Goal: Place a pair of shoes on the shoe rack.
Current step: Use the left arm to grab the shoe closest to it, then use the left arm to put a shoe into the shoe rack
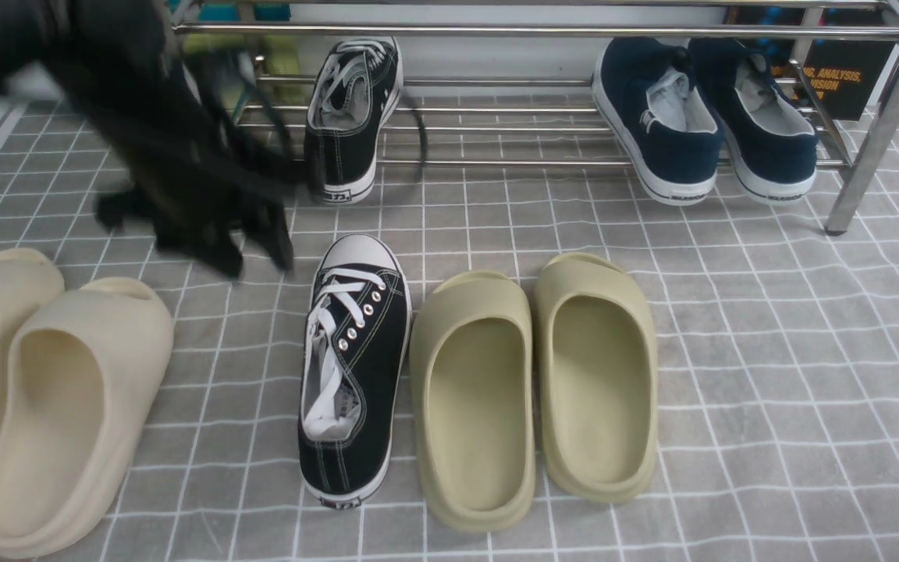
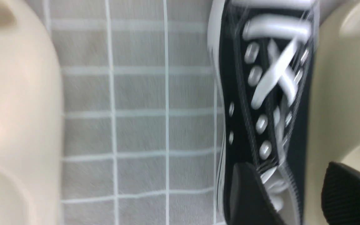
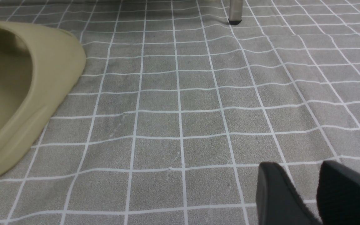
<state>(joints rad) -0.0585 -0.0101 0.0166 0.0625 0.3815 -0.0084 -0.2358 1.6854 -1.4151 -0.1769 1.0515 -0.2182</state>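
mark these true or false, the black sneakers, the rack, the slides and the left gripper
1. Both black sneakers are on the rack. False: one black sneaker is on the rack, the other black sneaker is on the floor.
2. The navy shoes sit on the rack. True.
3. The olive slides stand between the cream slides and the floor sneaker. False: the floor sneaker stands between the two pairs.
4. The left gripper is open. True.
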